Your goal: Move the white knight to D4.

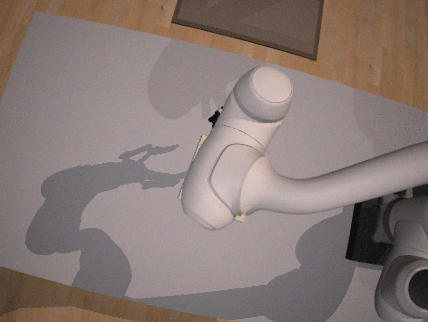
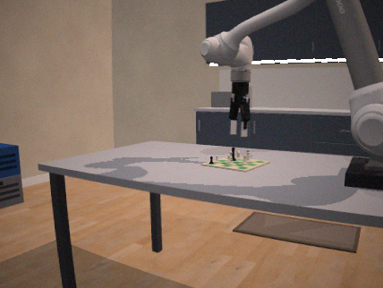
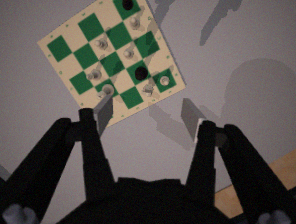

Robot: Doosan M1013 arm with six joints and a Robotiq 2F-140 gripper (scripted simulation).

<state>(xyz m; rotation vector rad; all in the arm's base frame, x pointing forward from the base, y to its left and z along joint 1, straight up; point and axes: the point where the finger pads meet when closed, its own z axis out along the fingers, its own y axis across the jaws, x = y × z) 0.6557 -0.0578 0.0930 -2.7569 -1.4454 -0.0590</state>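
smooth grey counter [image 2: 148, 172] over wood floor [image 2: 192, 255], checkered chessboard [image 2: 236, 165] below half-open, empty gripper [image 2: 239, 123].

Chessboard [image 1: 201, 145] mostly hidden under arm [image 1: 235, 165] in top view; pieces indistinguishable.

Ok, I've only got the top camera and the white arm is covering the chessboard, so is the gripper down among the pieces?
Observer: No. In the exterior view the black two-finger gripper hangs high above the green and cream chessboard.
Operator: Anything between its fingers?
Observer: Nothing. The wrist view shows them partly open, with no piece between them.
Operator: Has any piece toppled?
Observer: The tall black piece stands upright in the exterior view. The others are too small to judge.
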